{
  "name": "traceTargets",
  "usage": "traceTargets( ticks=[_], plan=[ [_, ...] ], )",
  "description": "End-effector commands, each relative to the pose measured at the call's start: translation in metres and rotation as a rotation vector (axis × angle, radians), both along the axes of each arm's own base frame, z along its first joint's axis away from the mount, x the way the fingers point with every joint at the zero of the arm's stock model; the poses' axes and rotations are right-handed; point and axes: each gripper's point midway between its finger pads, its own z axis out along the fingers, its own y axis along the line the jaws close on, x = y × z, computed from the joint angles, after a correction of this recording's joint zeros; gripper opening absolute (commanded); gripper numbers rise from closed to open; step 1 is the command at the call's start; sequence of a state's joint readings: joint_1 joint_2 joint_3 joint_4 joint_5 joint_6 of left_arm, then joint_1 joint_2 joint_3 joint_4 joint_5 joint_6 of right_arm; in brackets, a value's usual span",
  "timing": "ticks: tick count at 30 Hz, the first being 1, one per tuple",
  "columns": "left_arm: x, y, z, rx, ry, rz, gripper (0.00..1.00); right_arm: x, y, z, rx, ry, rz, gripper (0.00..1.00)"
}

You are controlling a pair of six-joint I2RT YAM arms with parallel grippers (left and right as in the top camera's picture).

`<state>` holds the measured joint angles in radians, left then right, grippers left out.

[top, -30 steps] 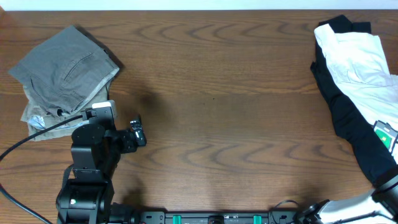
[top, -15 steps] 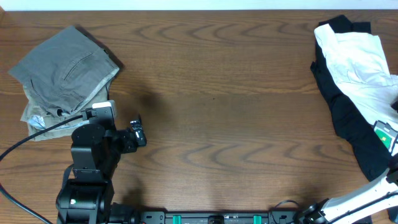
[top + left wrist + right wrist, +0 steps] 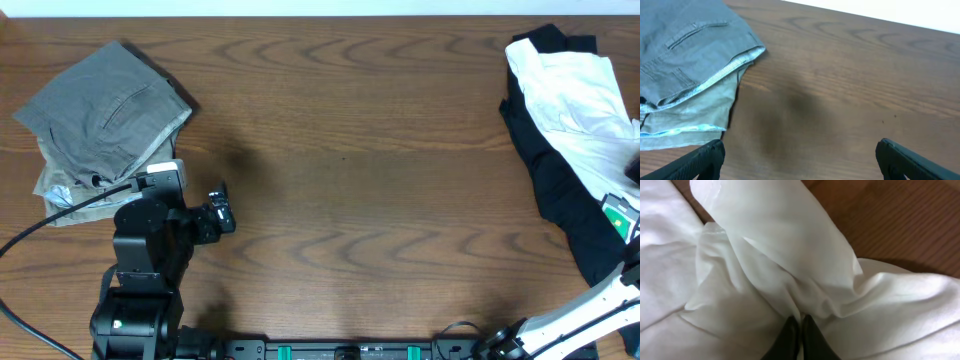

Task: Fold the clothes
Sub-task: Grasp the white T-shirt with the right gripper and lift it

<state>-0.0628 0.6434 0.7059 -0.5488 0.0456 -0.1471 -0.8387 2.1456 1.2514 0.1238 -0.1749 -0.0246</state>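
There is a small green-and-black print (image 3: 622,212) on the white T-shirt (image 3: 580,100), right at the frame edge in the overhead view and too tiny to read. The shirt sits crumpled at the far right of the wooden table (image 3: 350,150), lying on top of a long black garment (image 3: 550,190) that runs down that side.

The right gripper (image 3: 800,330) has its fingers pressed tight together, pinching a bunched fold of the white shirt. The wrist view is basically all white fabric, with creases running into the fingertips.

Over on the left, the left gripper (image 3: 797,157) is spread wide with nothing in it, hovering over bare wood just beside the trousers. The grey trousers (image 3: 100,105) are folded and stacked on the khaki trousers (image 3: 60,190), whose edge peeks out underneath. A black cable (image 3: 50,215) trails off the left arm across that pile's corner. The middle of the table separates the two heaps, well apart.
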Motion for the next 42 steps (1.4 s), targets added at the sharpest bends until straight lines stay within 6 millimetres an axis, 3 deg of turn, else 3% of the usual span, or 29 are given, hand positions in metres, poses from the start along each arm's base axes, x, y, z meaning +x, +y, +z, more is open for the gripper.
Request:
traceTargets(
  ticks=[1,8,12,18,23,32,33,36,38,40,42],
  plan=[
    [0.002,-0.002,0.014,-0.009,-0.038,-0.001,0.98,0.009,-0.003,0.030,-0.020,-0.053,-0.026,0.01],
    [0.003,-0.002,0.016,-0.010,-0.047,-0.001,0.98,0.013,0.007,0.119,-0.112,-0.145,-0.006,0.01],
    [0.003,-0.002,0.016,-0.010,-0.046,-0.001,0.98,0.020,0.044,0.163,-0.101,-0.184,0.077,0.01],
    [0.003,-0.002,0.016,-0.010,-0.046,-0.001,0.98,0.029,0.143,0.198,0.008,-0.171,0.278,0.01],
    [0.003,-0.002,0.015,-0.009,-0.044,-0.001,0.98,0.034,0.250,0.216,0.102,-0.146,0.508,0.01],
    [0.007,-0.002,0.007,-0.007,-0.011,-0.001,0.98,0.024,0.462,0.213,0.160,-0.052,0.991,0.01],
    [0.008,-0.002,0.006,-0.007,-0.007,-0.001,0.98,0.022,0.477,0.212,0.157,-0.047,1.025,0.01],
    [0.011,-0.002,0.004,-0.006,0.001,-0.001,0.98,0.014,0.527,0.205,0.109,-0.022,1.122,0.10],
    [0.014,-0.002,0.002,-0.006,0.005,-0.001,0.98,0.009,0.552,0.200,0.074,-0.012,1.168,0.23],
    [0.016,-0.002,0.001,-0.006,0.008,-0.001,0.98,0.007,0.568,0.196,0.030,-0.002,1.185,0.46],
    [0.018,-0.003,0.000,-0.006,0.011,-0.001,0.98,0.010,0.568,0.195,-0.038,0.002,1.152,0.55]
  ],
)
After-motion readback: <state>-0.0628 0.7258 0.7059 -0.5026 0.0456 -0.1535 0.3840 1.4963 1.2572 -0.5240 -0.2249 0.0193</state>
